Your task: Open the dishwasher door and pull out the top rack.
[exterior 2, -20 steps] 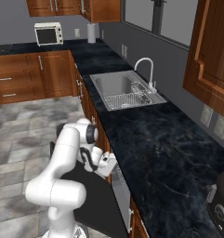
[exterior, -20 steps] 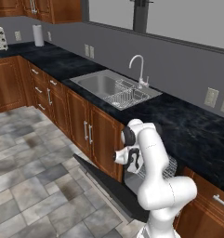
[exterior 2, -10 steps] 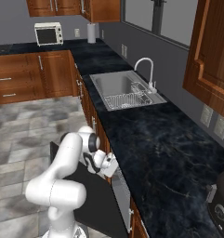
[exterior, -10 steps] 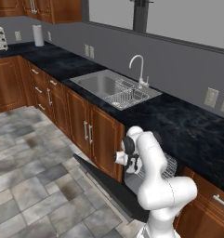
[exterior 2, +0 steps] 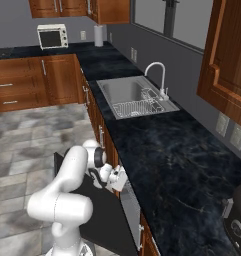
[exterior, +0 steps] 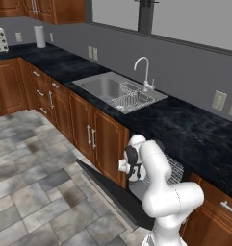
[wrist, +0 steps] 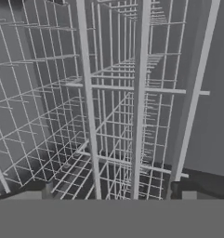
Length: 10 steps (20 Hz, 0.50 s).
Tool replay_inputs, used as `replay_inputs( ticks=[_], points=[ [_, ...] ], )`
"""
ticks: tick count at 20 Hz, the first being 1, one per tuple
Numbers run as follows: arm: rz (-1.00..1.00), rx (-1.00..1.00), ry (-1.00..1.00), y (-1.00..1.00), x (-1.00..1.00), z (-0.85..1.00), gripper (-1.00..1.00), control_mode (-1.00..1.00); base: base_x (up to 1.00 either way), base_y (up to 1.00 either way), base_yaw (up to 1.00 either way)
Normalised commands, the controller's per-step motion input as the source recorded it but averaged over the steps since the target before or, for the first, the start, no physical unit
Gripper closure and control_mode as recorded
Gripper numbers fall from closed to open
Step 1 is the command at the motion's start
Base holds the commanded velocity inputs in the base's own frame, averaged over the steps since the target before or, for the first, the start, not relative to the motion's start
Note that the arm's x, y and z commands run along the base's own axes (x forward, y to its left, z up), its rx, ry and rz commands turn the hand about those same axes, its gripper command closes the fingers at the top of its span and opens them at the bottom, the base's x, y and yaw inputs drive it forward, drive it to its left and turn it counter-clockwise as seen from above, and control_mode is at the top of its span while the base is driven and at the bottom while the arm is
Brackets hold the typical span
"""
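The dishwasher door [exterior: 110, 190] is a dark panel, swung down and sloping toward the floor; it also shows below my arm [exterior 2: 104, 220]. The top rack [wrist: 113, 116] is a thin silver-white wire grid close in front of the hand. Part of the top rack [exterior: 174, 169] shows in the opening under the counter. My gripper [wrist: 111, 190] is open, with its two dark fingertips [wrist: 47, 189] wide apart right at the rack's front wires and nothing between them. From the right, the gripper [exterior 2: 120, 180] sits at the opening's upper edge, above the door.
Brown wooden cabinets [exterior: 96, 139] flank the opening on the left. A black counter [exterior 2: 162, 165] runs above it, with a steel sink [exterior: 105, 86], a small wire dish rack [exterior: 133, 101] and a faucet [exterior: 145, 72]. Tiled floor [exterior: 35, 192] lies open to the left.
The arm's elbow has sunk a little and the hand has edged in toward the rack. The door and rack have not moved.
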Motion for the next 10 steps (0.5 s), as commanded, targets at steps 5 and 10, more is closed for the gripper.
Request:
replay_inputs(
  ticks=[5,10],
  points=[
    [0.0,-0.02,0.0,-0.09,0.01,0.0,-1.0,-1.0,0.0,0.0,0.0],
    [0.0,0.0,0.0,0.0,-0.03,0.04,-1.0,-1.0,0.0,0.0,0.0]
  ],
)
